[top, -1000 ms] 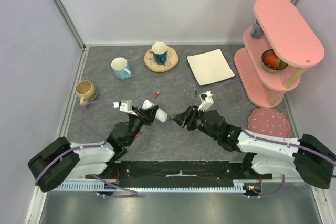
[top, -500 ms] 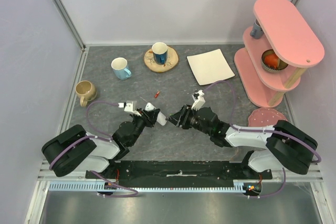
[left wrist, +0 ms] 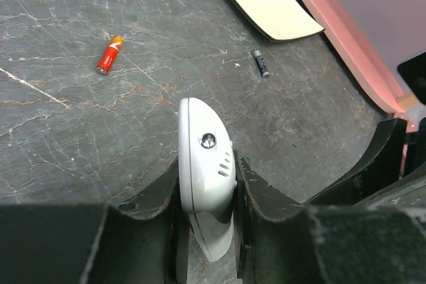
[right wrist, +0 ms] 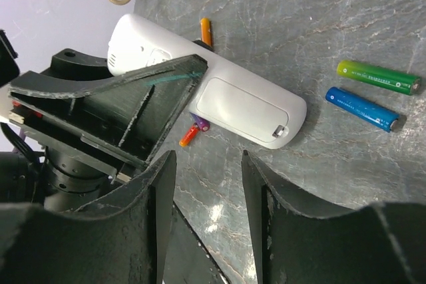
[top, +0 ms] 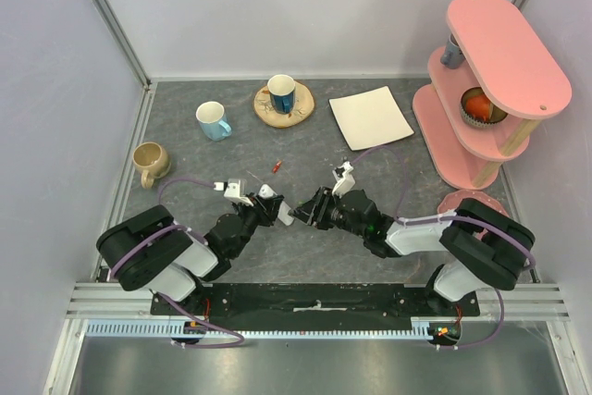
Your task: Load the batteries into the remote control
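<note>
My left gripper is shut on the white remote control and holds it on edge, low over the table; in the top view the gripper and remote are in the middle. In the right wrist view the remote shows its back with the battery cover closed. My right gripper is open and empty just in front of it. A green battery and a blue battery lie beside the remote. Orange and purple batteries lie under it. A red-orange battery lies further off.
A flat white plate, a pink tiered stand and a pink round mat are on the right. A blue mug on a wooden coaster, a light blue mug and a tan mug stand at the back left. A small dark battery lies near the plate.
Both arms have folded in toward the middle. The right gripper has moved left, closer to the remote. The left gripper still holds the remote, shifted slightly nearer.
</note>
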